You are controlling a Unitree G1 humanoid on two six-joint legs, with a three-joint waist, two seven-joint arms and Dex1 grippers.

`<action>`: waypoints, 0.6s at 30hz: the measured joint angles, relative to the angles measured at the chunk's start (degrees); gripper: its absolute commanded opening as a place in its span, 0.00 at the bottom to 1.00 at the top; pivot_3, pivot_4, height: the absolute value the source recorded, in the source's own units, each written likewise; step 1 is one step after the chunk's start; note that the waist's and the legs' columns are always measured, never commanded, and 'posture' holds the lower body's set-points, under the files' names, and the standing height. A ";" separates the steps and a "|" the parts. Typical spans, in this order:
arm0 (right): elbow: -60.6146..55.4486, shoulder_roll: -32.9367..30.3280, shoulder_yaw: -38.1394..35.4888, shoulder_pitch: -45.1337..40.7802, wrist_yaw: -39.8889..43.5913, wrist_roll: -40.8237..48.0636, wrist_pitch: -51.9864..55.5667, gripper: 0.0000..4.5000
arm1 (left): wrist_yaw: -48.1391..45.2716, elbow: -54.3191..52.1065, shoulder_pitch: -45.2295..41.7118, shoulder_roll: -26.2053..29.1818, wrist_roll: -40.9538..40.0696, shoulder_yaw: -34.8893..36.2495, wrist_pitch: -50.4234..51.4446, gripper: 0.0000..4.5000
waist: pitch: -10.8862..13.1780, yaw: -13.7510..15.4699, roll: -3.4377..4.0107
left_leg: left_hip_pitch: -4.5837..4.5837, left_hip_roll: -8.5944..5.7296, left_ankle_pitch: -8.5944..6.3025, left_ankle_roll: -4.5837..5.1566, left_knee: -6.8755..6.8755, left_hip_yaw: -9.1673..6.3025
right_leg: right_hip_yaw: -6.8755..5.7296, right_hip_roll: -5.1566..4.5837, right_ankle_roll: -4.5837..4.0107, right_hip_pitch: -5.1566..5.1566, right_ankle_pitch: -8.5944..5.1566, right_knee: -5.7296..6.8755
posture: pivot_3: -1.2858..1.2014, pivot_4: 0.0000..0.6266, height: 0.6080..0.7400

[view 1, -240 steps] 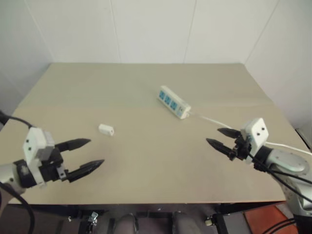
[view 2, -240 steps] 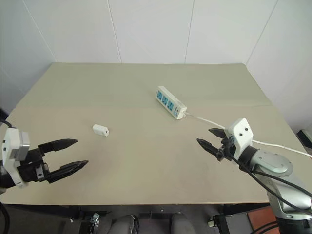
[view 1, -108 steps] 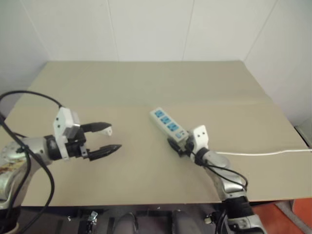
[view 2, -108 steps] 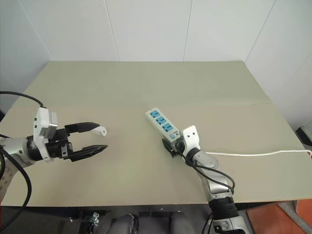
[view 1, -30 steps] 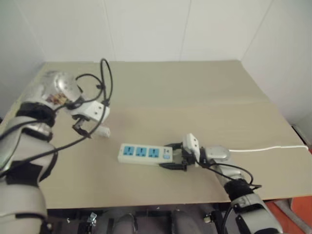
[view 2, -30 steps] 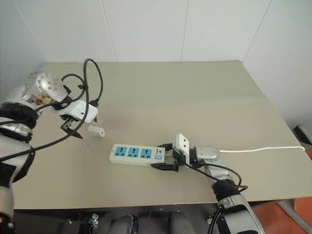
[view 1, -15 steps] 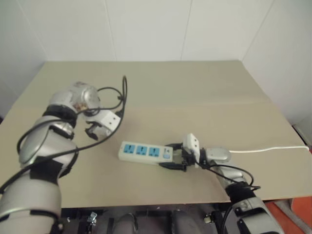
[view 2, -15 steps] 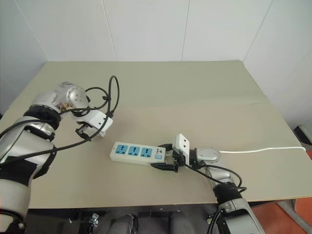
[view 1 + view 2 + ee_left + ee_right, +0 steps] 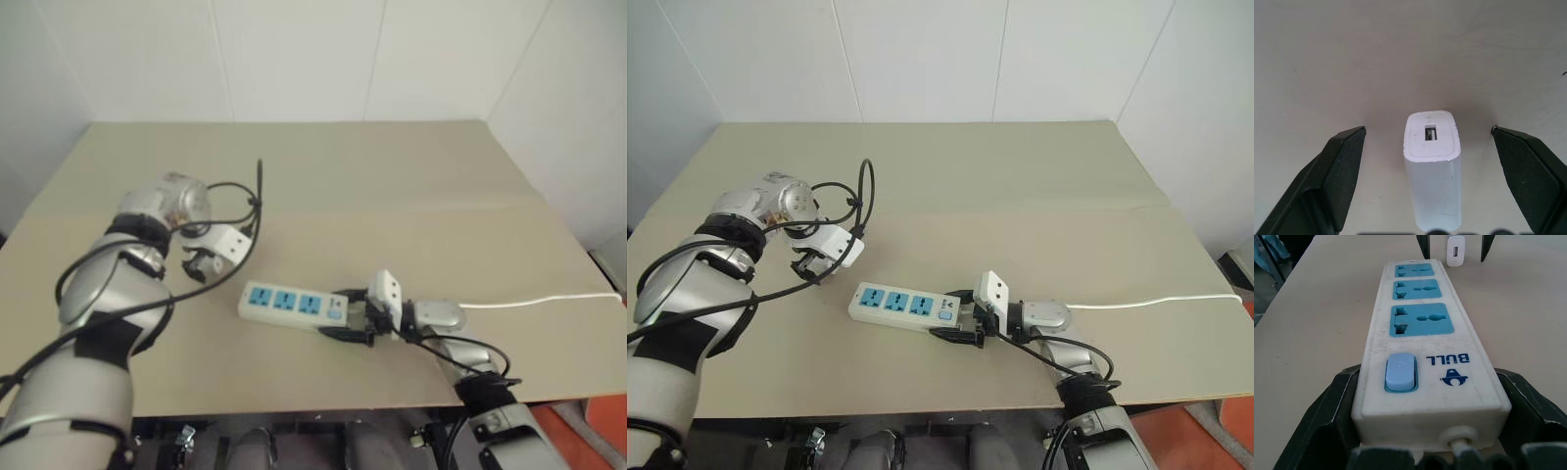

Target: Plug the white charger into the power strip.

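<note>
The white charger (image 9: 1432, 166), likely light, rigid and smooth-sided, is lying on the table (image 9: 1038, 176) between the spread fingers of the left gripper (image 9: 1430, 161), inviting a side grip, while the right gripper (image 9: 1430, 431) is clamping the power strip (image 9: 901, 308) at its unobstructed switch end.

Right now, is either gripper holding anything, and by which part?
The right gripper clamps the power strip at its switch and cable end. The left gripper is open astride the white charger, not gripping it.
</note>
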 measured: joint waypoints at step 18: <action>-1.96 -0.28 -0.31 1.67 -1.45 0.07 0.68 0.77 | -0.76 1.72 -0.51 -1.29 0.91 0.25 2.33 0.22 | 0.00 0.58 0.00 | -0.08 0.00 0.00 0.00 0.41 -0.01 | 0.00 0.02 0.01 0.02 0.00 0.19 | 0.52 0.24 1.00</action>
